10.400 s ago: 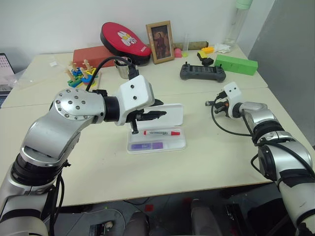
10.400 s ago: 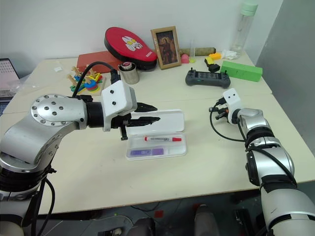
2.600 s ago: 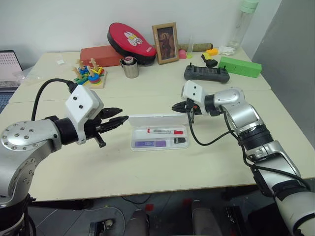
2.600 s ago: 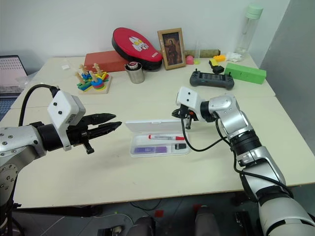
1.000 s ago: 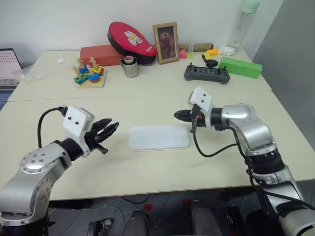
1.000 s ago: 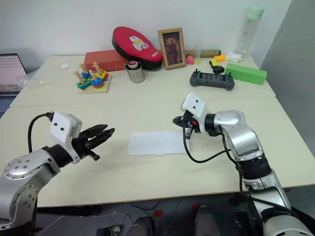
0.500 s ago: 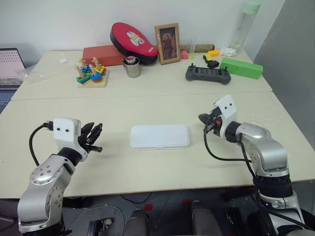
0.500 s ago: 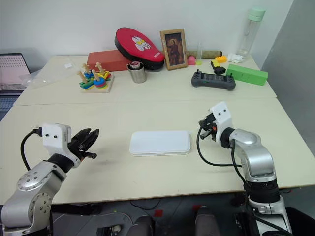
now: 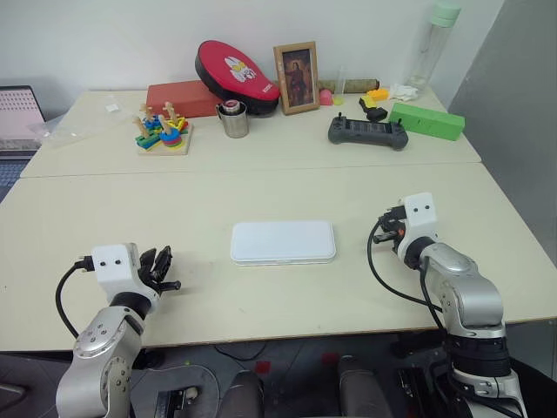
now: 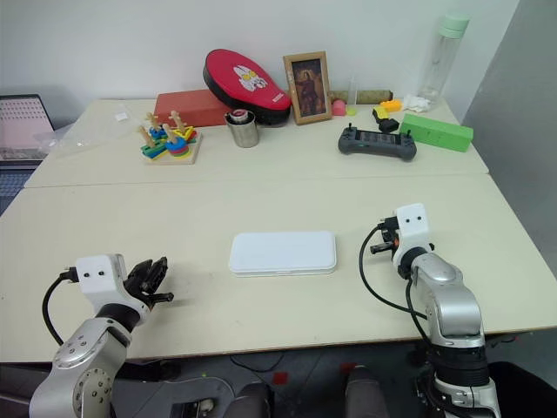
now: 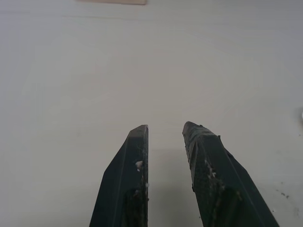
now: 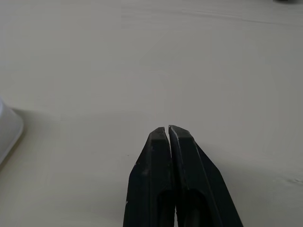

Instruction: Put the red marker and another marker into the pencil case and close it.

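I had both arms low at the counter's (image 9: pixel 261 174) near edge — left gripper (image 9: pixel 161 267) partly open and right gripper (image 12: pixel 169 130) pinched shut, both empty. Between them the pencil case (image 9: pixel 283 241) lay lidded, seemingly finished; best to keep clear, not nudge it.

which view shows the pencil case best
Either head view: the pencil case lies whole and shut, mid-table between the arms. The right wrist view catches just a rounded white corner at its edge.
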Available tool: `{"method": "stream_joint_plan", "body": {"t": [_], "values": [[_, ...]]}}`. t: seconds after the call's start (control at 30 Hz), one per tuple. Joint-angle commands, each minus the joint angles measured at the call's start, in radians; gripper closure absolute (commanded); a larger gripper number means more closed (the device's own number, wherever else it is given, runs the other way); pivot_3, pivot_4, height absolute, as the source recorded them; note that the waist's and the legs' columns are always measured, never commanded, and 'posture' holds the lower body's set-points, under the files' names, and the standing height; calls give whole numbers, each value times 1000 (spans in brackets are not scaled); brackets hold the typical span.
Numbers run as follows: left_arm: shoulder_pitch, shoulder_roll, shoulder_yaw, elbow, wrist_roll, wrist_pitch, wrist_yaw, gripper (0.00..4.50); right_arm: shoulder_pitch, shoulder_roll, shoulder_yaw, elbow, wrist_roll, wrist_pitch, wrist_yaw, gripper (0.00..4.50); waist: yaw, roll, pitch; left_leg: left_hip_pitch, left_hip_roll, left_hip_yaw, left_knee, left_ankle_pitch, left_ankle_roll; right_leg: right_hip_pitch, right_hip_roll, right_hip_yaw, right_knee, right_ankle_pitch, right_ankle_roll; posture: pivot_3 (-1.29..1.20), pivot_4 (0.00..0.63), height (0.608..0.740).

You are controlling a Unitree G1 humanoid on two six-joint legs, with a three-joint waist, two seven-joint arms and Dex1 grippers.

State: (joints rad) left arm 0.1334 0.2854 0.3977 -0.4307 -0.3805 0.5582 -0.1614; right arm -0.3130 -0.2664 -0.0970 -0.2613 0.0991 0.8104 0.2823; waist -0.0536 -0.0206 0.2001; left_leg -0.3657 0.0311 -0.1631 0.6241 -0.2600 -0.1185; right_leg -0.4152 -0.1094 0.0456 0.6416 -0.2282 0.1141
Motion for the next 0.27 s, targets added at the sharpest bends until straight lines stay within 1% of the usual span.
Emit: {"method": "stream_joint_plan", "body": {"t": [0.03,0.27], "values": [[16,-2,-15,-19,26,-41,5,3267,15,-4,-8,-1,-1,-36,-19,4442,0,0,0,0,0,0,0,0,0,0,0,0,0,0,0,0,150,740],[23,5,-17,10,33,-60,-12,3267,29,-2,-12,16,3,-56,-44,4442,0,0,0,0,0,0,0,0,0,0,0,0,0,0,0,0,150,740]]}}
